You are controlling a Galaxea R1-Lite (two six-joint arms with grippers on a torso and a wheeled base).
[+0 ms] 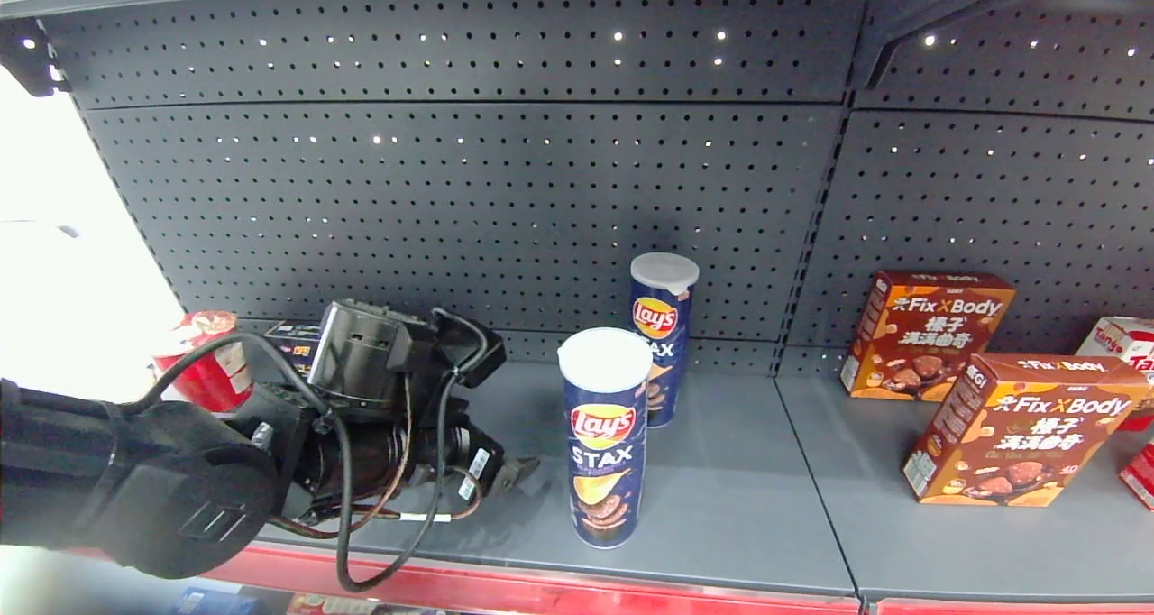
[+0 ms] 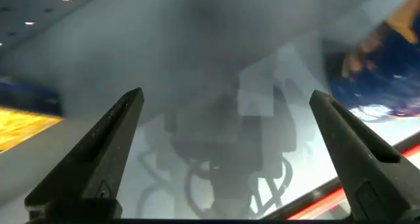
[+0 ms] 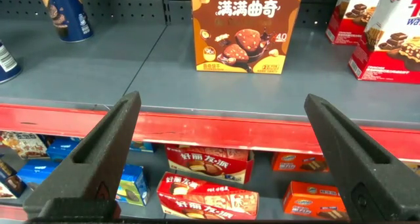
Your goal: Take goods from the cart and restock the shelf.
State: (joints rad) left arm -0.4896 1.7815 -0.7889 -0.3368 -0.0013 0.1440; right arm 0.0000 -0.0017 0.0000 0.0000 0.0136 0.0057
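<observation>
Two blue chip cans with white lids stand upright on the grey shelf (image 1: 739, 498): the front can (image 1: 604, 435) near the shelf's edge, the back can (image 1: 663, 340) close to the pegboard. My left gripper (image 1: 518, 466) hovers low over the shelf just left of the front can, open and empty. In the left wrist view the left gripper (image 2: 226, 98) has its fingers spread over bare shelf, with a blue can (image 2: 387, 73) off to one side. My right gripper (image 3: 222, 100) is open and empty in front of the shelf's red edge (image 3: 216, 125).
Brown cookie boxes (image 1: 929, 335) (image 1: 1023, 426) stand on the shelf's right part, with red-and-white boxes (image 1: 1127, 349) beyond. A red can (image 1: 203, 358) and a small dark box (image 1: 293, 337) sit behind my left arm. Packaged goods (image 3: 210, 191) fill the lower shelf.
</observation>
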